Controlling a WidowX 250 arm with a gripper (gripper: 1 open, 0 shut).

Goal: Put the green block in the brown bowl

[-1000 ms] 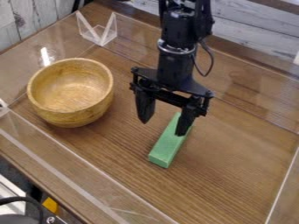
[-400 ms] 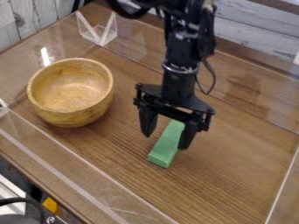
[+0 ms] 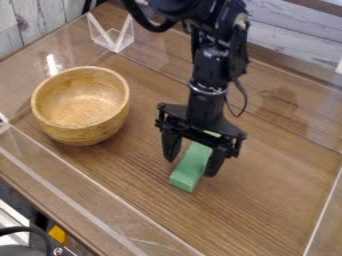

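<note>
Compared with one second ago, the gripper (image 3: pixel 198 160) is lower now and its two fingers stand wide apart on both sides of the green block (image 3: pixel 194 167), around its middle; I cannot tell if they touch it. The block lies flat at the same place on the wooden surface (image 3: pixel 107 190). On the left, the brown bowl (image 3: pixel 82 104) stands upright with nothing inside, well apart from the block. Bare wood lies between the bowl and the block. A clear low wall (image 3: pixel 160 222) runs along the near edge of the surface, well away from the block.
</note>
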